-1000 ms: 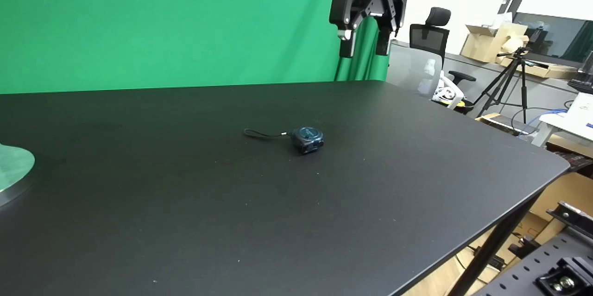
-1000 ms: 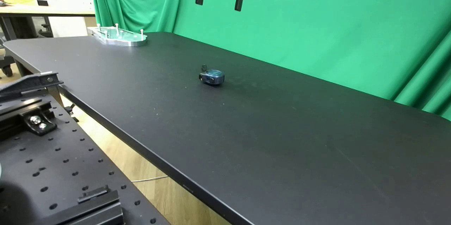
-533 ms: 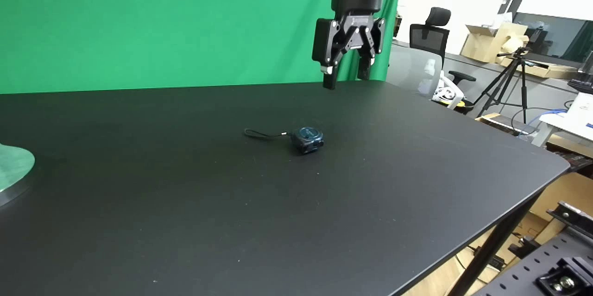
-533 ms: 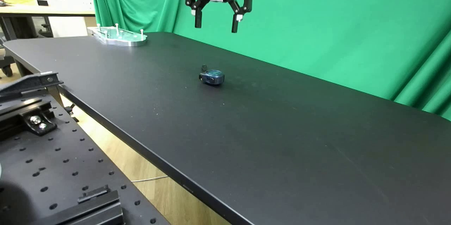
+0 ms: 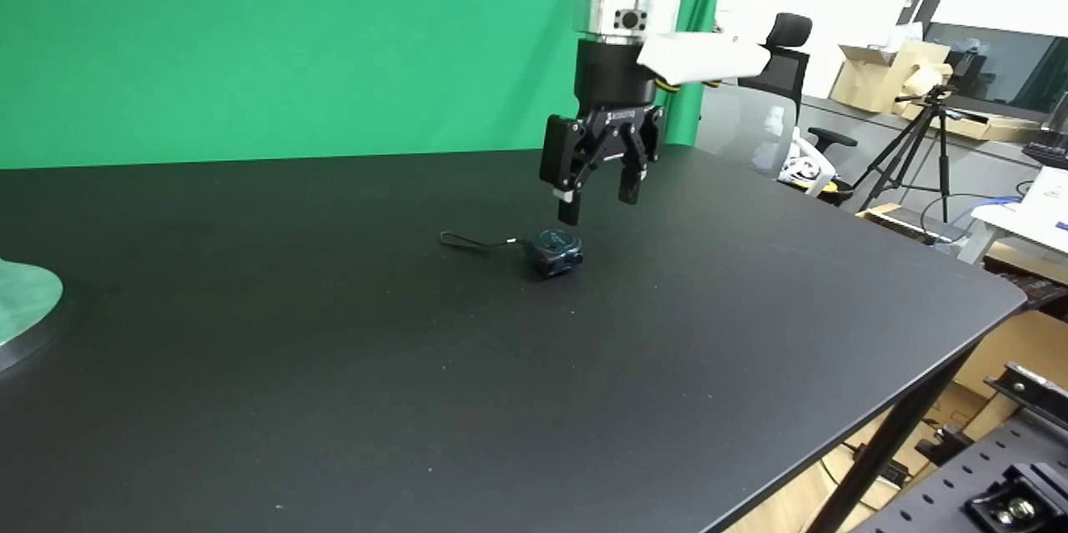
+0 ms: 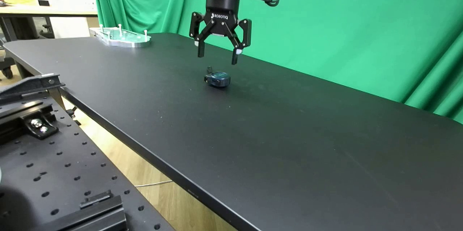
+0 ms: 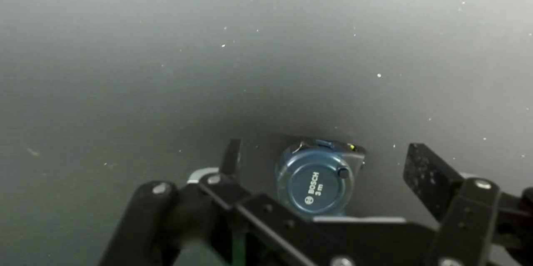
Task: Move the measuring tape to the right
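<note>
Green cloth (image 5: 250,41) hangs behind the black table (image 5: 375,366) in an exterior view. The gripper (image 5: 598,209) points down above the tabletop, its jaws parted wide. Toward 7 o'clock from it, the measuring tape (image 5: 556,253) lies on the table, its thin dark strap (image 5: 471,244) stretched to 9 o'clock. A pale green slab (image 5: 25,304) is cut off by the 9 o'clock edge.

In an exterior view, the measuring tape (image 6: 217,79) rests at 6 o'clock below the fingertips (image 6: 234,57), a gap between. From it, a glassy plate (image 6: 126,44) with pegs stands at 10 o'clock and a perforated black bench (image 6: 72,157) at 8.

In the wrist view its blue case (image 7: 315,187), lettered BOSCH 3 m, lies toward 6 o'clock, between the spread fingers (image 7: 429,178) and apart from both.
</note>
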Motion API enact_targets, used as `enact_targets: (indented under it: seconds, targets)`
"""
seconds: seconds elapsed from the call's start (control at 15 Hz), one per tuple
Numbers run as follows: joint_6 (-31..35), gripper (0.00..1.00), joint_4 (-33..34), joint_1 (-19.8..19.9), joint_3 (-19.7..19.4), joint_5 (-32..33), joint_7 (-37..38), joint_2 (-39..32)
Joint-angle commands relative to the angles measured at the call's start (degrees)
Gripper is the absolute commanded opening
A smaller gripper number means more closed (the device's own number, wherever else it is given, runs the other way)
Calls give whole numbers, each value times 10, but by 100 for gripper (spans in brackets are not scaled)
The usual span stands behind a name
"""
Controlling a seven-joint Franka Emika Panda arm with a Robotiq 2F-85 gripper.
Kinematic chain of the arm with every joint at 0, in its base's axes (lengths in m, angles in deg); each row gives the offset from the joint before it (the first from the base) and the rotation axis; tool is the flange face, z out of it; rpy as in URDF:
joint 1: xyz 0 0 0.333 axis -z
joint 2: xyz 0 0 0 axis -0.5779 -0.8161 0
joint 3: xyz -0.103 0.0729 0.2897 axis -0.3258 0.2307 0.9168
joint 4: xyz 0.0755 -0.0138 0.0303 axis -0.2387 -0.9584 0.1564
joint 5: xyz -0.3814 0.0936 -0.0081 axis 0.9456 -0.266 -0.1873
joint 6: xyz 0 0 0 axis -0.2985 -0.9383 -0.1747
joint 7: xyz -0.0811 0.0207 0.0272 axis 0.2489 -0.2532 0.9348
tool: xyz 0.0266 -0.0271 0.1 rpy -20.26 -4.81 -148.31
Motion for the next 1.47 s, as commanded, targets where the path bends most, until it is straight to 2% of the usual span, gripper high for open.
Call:
enact_targets:
  seconds: [0.0, 0.47, 0.93, 1.0, 1.07, 1.33, 1.4]
  targets:
    - [25, 100, 16, -3, -4, 1, 12, -38]
    - [81, 100, 40, -3, -10, -7, 17, -95]
    - [86, 100, 74, -4, -6, -27, 12, -131]
    - [85, 75, 77, -2, -2, -32, 9, -134]
    - [84, 75, 80, -2, -2, -33, 10, -137]
    - [78, 46, 87, -1, 3, -42, 6, -139]
    - [76, 45, 87, -1, 3, -42, 6, -138]
